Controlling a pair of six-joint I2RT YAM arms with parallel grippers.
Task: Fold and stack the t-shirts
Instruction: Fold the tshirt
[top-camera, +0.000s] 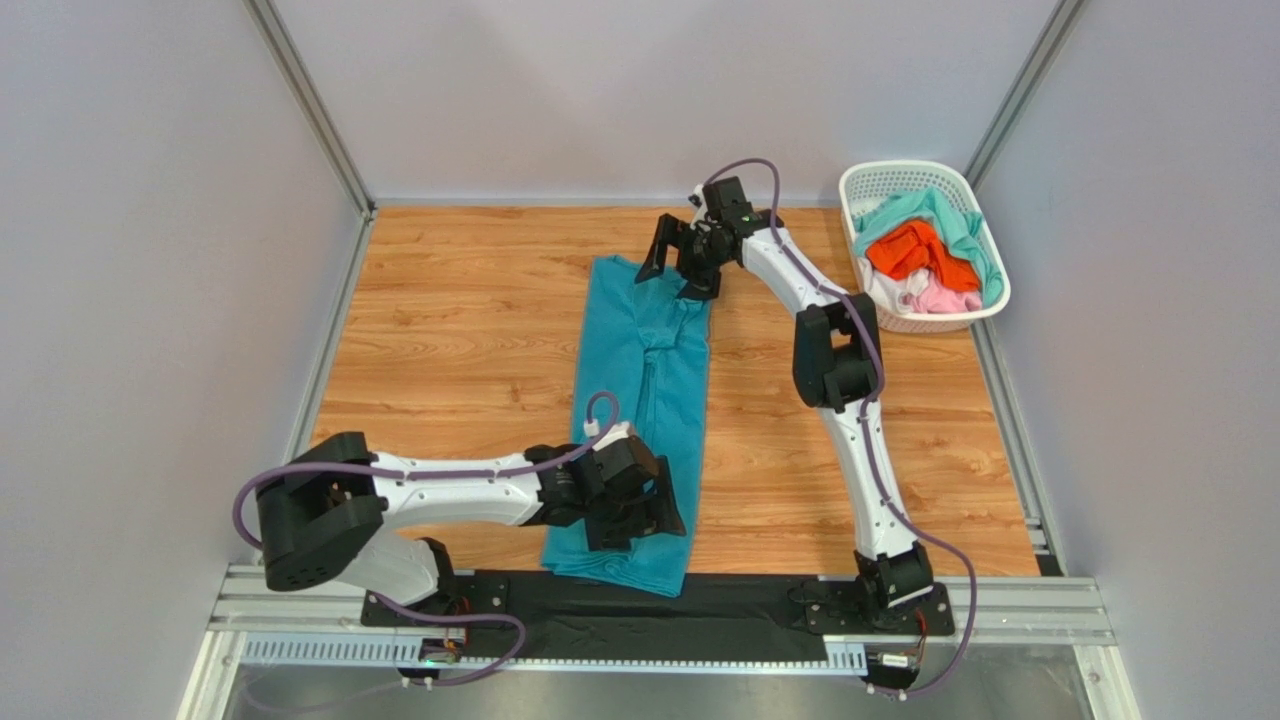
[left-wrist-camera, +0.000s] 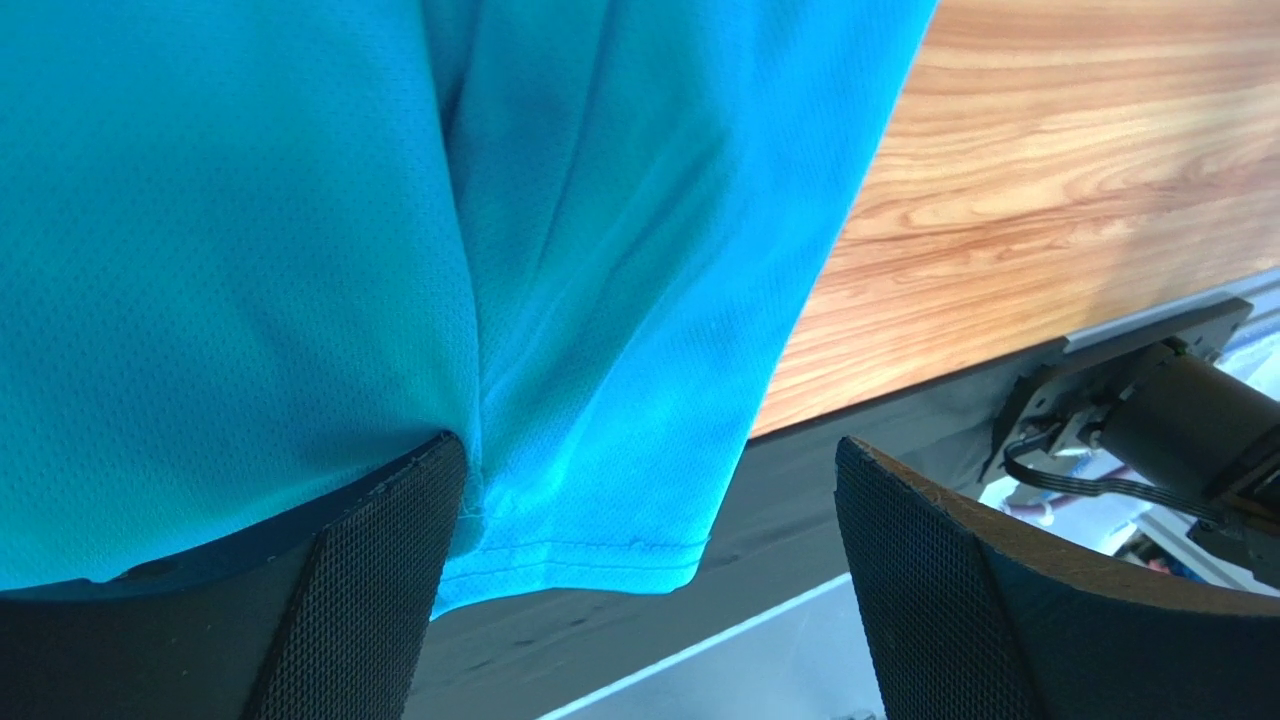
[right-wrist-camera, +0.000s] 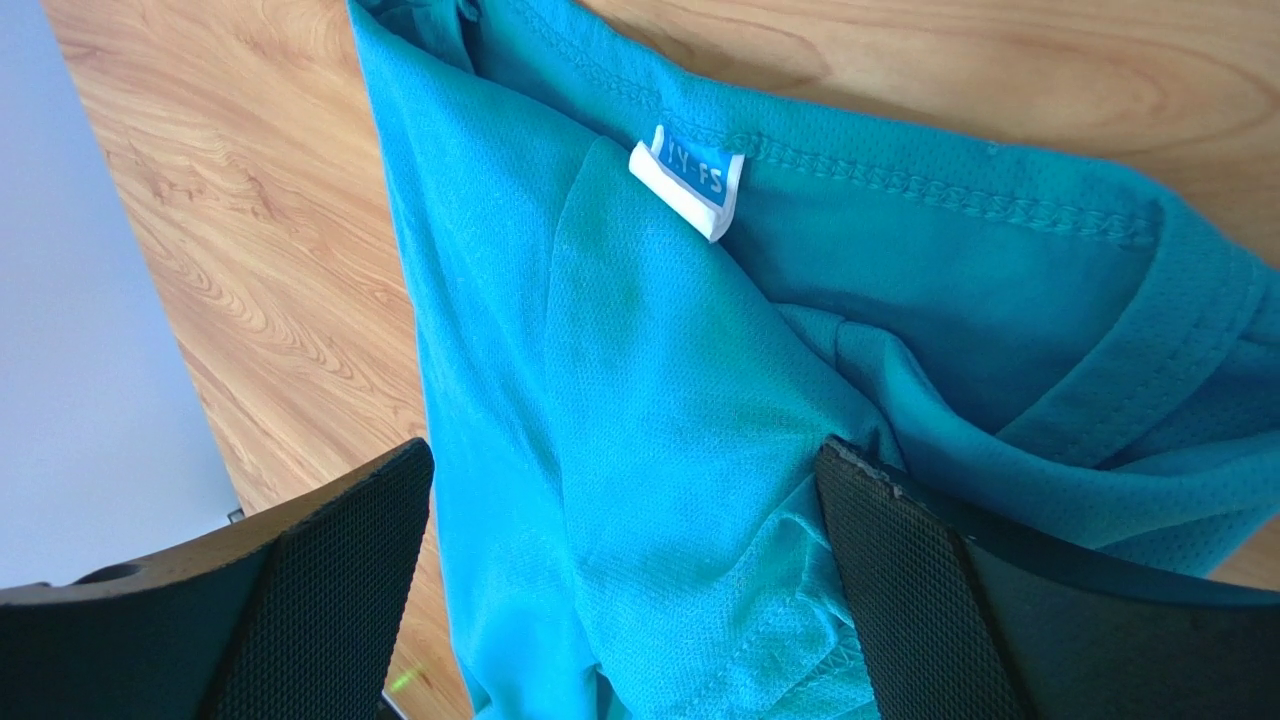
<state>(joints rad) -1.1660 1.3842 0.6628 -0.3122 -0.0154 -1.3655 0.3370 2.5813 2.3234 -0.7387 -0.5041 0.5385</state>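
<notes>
A teal t-shirt (top-camera: 646, 360) lies on the wooden table as a long narrow strip, sides folded in, running from far to near. My left gripper (top-camera: 639, 510) hovers open over its near hem (left-wrist-camera: 601, 548); the hem corner shows between the two fingers (left-wrist-camera: 361, 600), ungripped. At the far end my right gripper (top-camera: 679, 252) stands open over the collar, where a small white neck label (right-wrist-camera: 688, 180) shows. Teal fabric (right-wrist-camera: 676, 450) lies between its pads (right-wrist-camera: 917, 600), with nothing clamped. More t-shirts, orange (top-camera: 906, 248), mint-green (top-camera: 959, 218) and pale pink (top-camera: 941, 299), are piled in the basket.
A white plastic lattice basket (top-camera: 899, 170) stands at the back right corner of the table. Grey walls close in the left, back and right sides. A black strip and metal rail (top-camera: 751, 600) run along the near edge by the arm bases.
</notes>
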